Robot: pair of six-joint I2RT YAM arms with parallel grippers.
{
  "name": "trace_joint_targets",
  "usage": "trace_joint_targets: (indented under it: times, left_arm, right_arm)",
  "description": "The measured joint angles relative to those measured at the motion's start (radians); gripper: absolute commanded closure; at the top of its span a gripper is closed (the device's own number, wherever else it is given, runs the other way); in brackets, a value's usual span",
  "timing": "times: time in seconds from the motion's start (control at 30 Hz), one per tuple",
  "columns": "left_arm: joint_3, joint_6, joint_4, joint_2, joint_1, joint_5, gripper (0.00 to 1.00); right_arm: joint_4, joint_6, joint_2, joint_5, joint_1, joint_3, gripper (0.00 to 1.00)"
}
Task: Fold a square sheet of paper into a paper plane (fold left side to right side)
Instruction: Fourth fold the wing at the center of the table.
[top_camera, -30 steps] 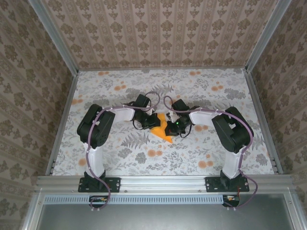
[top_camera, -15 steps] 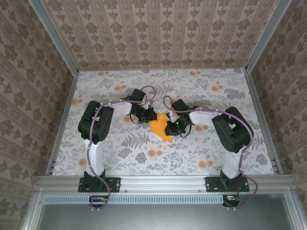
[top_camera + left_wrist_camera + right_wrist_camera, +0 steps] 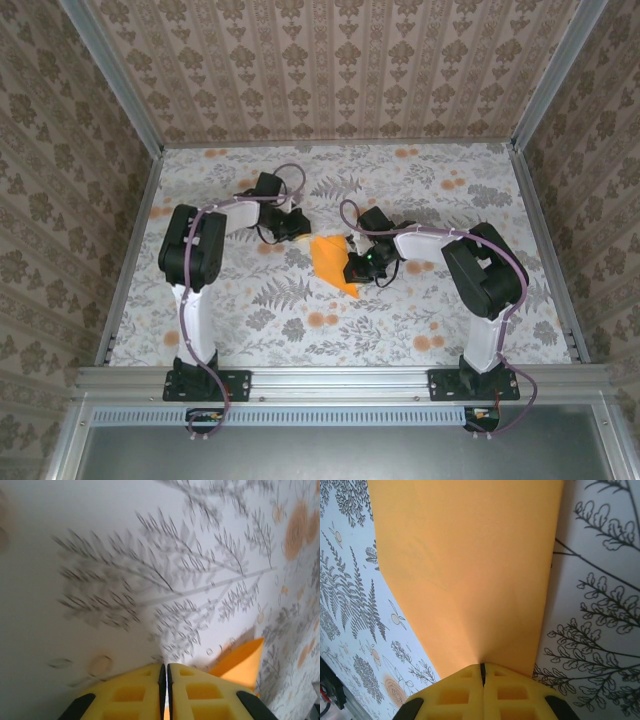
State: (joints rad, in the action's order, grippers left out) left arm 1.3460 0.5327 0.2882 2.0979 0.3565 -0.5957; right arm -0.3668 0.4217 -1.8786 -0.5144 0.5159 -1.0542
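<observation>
At table (image 3: 450, 300) centre | right tool (image 3: 482, 669) clamped on orange paper (image 3: 470, 570) | left tool (image 3: 166, 669) jaws together, empty, near it

Overhead view looks steeply down on the whole worktop (image 3: 420, 190) from above and behind the arms (image 3: 195, 260); both wrist views skim it closely, sharing the orange paper (image 3: 330, 262).

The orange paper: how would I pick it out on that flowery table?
Look at the middle of the flower-patterned table, between the two arms. The orange paper sits there, pinched at one edge by the right hand. Unlike the small, pale orange flower blotches around it, it is one plain, bright, straight-edged piece.
</observation>
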Motion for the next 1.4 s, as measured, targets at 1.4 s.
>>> trace_joint_targets:
  times: [1.4]
  left_arm:
    - [-0.261, 0.136, -0.161, -0.149, 0.297, -0.004, 0.92]
  right_arm:
    - [-0.025, -0.002, -0.004, 0.014, 0.005, -0.015, 1.00]
